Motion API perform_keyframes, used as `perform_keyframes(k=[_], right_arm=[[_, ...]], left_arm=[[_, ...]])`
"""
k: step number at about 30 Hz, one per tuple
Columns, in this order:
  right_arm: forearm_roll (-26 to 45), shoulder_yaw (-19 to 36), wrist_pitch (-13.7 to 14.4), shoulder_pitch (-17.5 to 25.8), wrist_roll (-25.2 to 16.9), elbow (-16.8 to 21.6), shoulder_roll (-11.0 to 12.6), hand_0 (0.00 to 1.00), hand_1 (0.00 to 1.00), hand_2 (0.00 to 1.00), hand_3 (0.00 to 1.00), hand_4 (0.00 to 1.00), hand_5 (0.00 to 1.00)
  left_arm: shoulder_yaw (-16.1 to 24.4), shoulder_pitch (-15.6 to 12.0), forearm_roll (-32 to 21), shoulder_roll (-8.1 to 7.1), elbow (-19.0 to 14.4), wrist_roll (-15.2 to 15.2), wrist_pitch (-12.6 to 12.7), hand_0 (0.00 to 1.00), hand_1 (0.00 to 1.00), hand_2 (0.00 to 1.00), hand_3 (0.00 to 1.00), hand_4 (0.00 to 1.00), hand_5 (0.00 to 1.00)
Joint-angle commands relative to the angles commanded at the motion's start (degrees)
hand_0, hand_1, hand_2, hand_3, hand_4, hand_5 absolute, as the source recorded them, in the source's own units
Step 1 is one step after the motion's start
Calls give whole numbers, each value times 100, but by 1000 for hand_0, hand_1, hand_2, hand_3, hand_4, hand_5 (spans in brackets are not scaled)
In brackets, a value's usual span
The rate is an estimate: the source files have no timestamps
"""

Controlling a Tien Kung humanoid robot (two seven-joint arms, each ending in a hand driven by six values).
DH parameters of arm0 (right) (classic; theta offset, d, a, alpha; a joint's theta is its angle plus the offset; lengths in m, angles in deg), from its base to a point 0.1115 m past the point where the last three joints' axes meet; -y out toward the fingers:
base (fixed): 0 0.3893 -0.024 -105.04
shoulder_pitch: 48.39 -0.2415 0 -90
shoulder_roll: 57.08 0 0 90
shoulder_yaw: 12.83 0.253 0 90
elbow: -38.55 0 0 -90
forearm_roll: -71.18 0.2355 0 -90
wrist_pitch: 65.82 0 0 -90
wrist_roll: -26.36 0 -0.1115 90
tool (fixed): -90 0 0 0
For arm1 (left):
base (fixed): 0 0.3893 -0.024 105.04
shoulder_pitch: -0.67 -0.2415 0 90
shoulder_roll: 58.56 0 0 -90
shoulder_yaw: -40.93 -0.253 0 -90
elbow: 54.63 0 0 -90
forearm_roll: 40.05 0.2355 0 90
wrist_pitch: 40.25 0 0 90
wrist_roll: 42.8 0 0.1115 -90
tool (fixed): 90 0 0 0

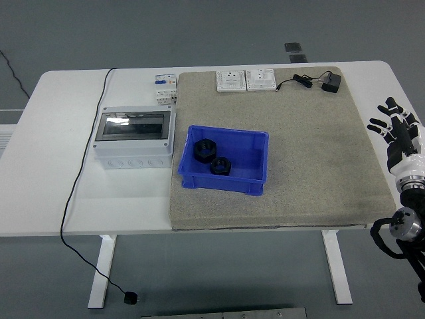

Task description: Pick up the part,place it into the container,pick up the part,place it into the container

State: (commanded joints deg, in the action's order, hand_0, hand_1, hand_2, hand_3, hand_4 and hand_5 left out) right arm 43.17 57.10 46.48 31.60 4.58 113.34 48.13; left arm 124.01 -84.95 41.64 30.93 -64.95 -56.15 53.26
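Two black hex-nut parts lie inside the blue container (259, 154) in the middle of the grey mat: one part (203, 148) at its back left, the other part (220, 165) just in front of it. My right hand (395, 124) hovers at the table's right edge, fingers spread and holding nothing, well away from the container. The left arm does not show.
A grey electrical box with a clear lid (132, 137) stands left of the container. Two white switch plates (246, 80), a small breaker (165, 88) and a black adapter with cable (331, 83) lie along the mat's far edge. A black cable (80, 179) hangs off the table's left front.
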Motion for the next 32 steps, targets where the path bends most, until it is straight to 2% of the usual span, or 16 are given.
perform_keyframes(k=[9,20,32], right_arm=[[292,144,-8,1,-26,14,-8,454,417,594,572,768,474],[381,133,2,10,-27,-44,-22,447,409,593,569,744,474],[947,-29,-56,-49,-82,-109,-112,432,395,580,564,726,459]], left_arm=[[33,31,289,-44,0,-78,-40,726,640,705,619,640,517],[7,98,355,-98,0,91,-10,727,647,720,621,653,504],[67,94,446,-131,0,280,-28,729,642,726,626,667,517]])
